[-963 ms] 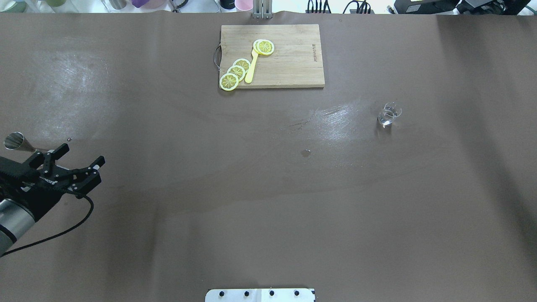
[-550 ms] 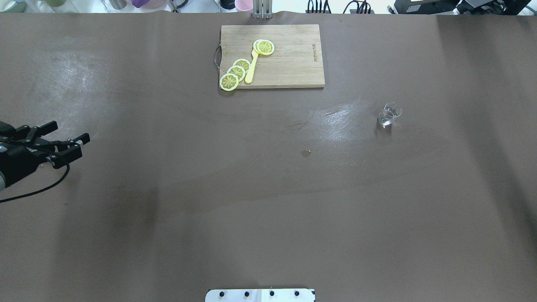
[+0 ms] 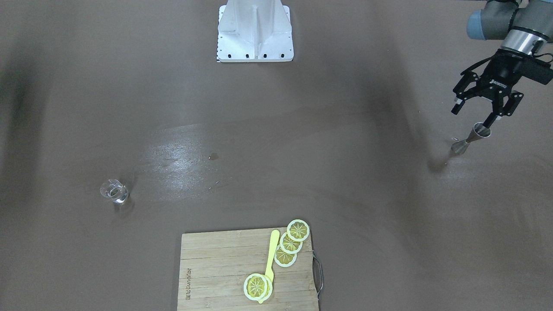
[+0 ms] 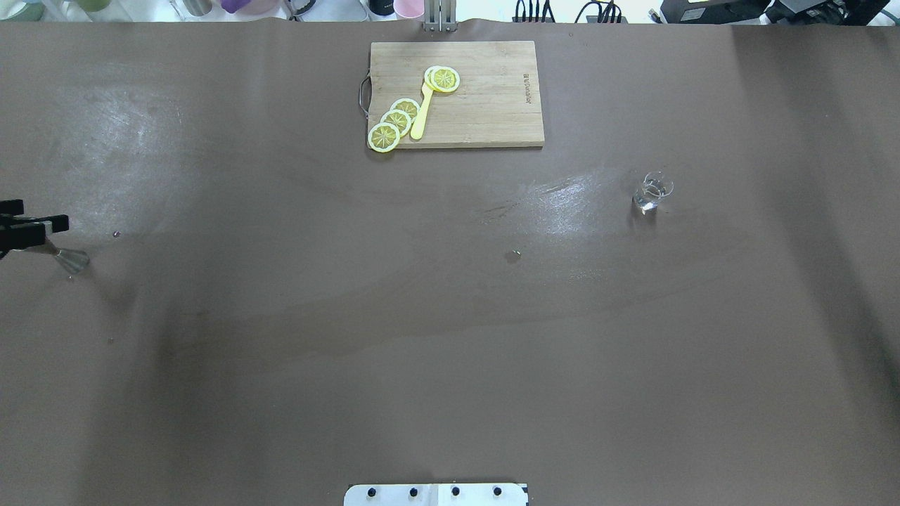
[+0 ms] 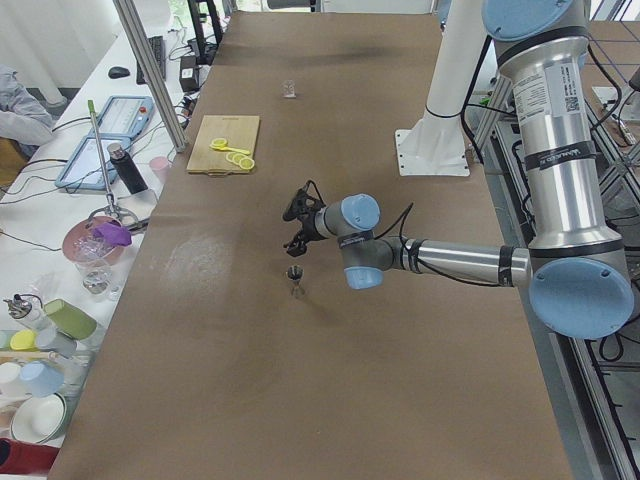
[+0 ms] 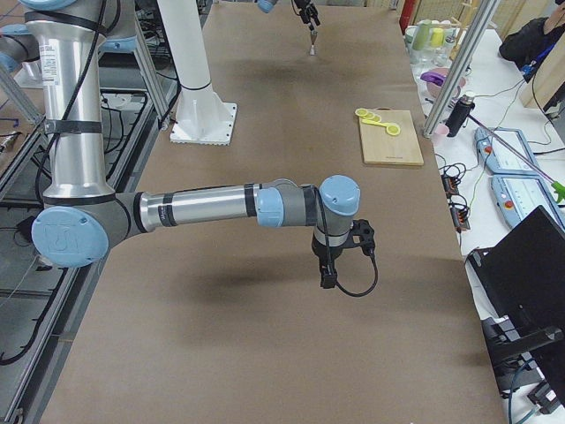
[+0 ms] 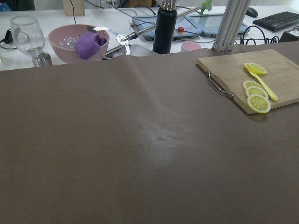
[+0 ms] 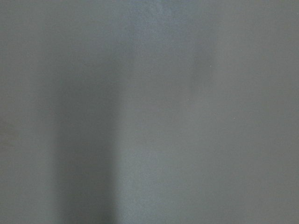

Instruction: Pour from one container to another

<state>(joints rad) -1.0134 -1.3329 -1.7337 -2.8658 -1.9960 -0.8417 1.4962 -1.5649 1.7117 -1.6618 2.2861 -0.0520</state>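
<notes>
The clear glass tumbler (image 4: pixel 652 192) stands alone on the brown table, also seen in the front view (image 3: pixel 114 191). The steel jigger (image 3: pixel 471 139) stands upright near the table's end on my left side; the gripper hides part of it overhead. My left gripper (image 3: pixel 473 114) hangs open just above the jigger, one fingertip (image 3: pixel 488 123) close to its rim, nothing held. At the overhead view's left edge only the tips of the left gripper (image 4: pixel 35 215) show. My right gripper (image 6: pixel 340 256) points down over bare table, far from both containers; it is open.
A wooden cutting board (image 4: pixel 485 105) with lemon slices (image 4: pixel 394 123) and a yellow pick lies at the table's far middle. A small wet spot (image 4: pixel 512 256) marks the centre. Bowls, a bottle and cables sit beyond the far edge (image 7: pixel 79 42).
My left gripper has moved left and away from the robot, staying open, and now sits over the jigger at the view's edge. The tumbler and board have not moved.
</notes>
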